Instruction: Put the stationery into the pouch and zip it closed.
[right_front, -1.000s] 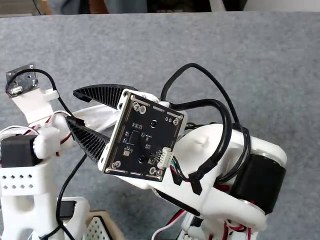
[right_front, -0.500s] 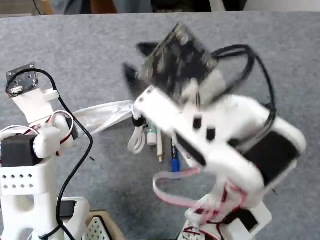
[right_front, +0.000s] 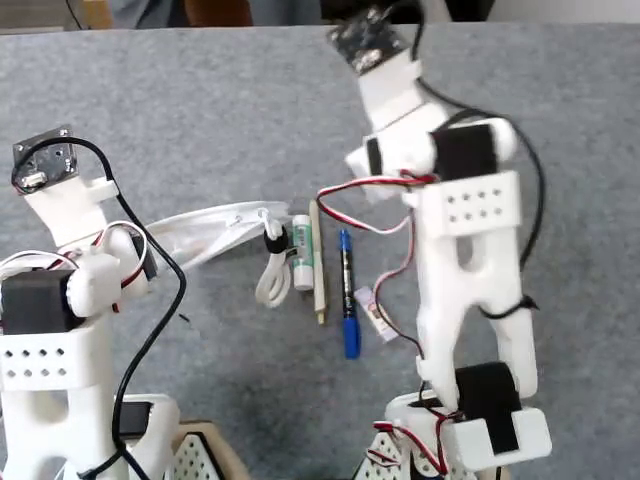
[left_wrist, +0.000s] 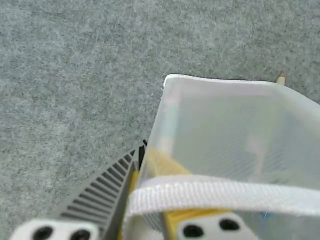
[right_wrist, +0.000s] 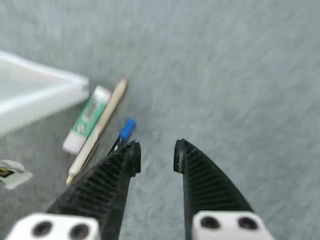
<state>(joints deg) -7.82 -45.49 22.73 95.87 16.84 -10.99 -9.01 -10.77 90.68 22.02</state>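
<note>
Left tool (left_wrist: 144, 167) is clamped on the pouch (right_front: 215, 228), pinching one see-thru wall btwn the black ribbed finger and the other one, so the pouch (left_wrist: 235, 130) is lifted at that end and stretches out toward the middle of the tabletop (right_front: 520, 90). Its white strap (right_front: 268, 280) loops down onto the grey surface just beside the far end of the pouch. Stationery is all outside it, lined up side by side around the middle of the tabletop: green-white tube (right_front: 302, 252) right next to the pouch end, then the pencil (right_front: 317, 262) touching or nearly touching the tube, then the blue pen (right_front: 348, 295) a bit apart, then a small wrapped bit (right_front: 372, 312) near the pen, on the side away from the pouch. Right tool (right_wrist: 156, 150) has its jaws at a narrow gap w/ nothing in them, hanging over bare tabletop, w/ the tube (right_wrist: 86, 120), pencil (right_wrist: 100, 127) and pen (right_wrist: 125, 131) just past its tips. Can't tell if the zip is open.
</note>
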